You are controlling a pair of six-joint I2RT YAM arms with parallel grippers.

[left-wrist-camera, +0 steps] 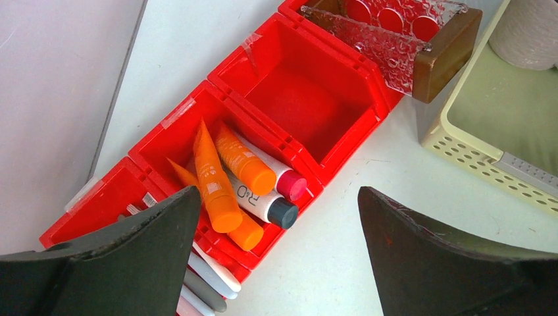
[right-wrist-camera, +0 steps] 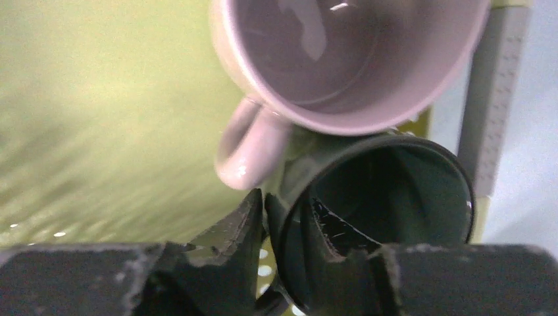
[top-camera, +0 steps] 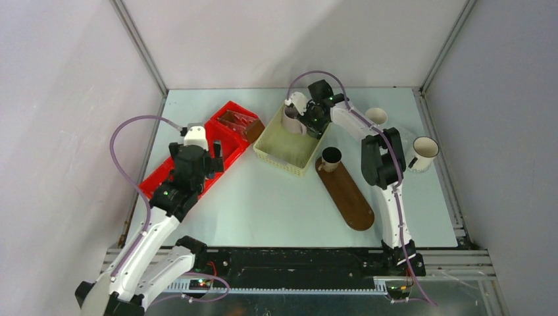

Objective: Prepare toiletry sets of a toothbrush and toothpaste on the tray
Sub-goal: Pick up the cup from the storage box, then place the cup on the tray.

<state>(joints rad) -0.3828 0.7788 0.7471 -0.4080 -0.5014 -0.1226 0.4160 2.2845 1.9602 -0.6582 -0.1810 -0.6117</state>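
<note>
Top: the tray lies right of centre, its far end just beside the yellow basket. It carries only a small light beige mug with a dark inside, at that far end. I see no brush or tube with it, so I'd call this early: no set complete, two mugs and all brushes and tubes to go. My left gripper hangs over the red bin. The right gripper is down in the basket's far corner. White mugs sit off-tray at right. Pale table, plain white walls, metal frame.

Left wrist: fingers spread wide, nothing in them. The toothpaste, orange and white tubes, is piled in one bin compartment below.

Right wrist: fingers straddle the dark green mug wall, one inside, one outside. Both look in contact, so I read it as a pinch. The mauve mug is right against it.
</note>
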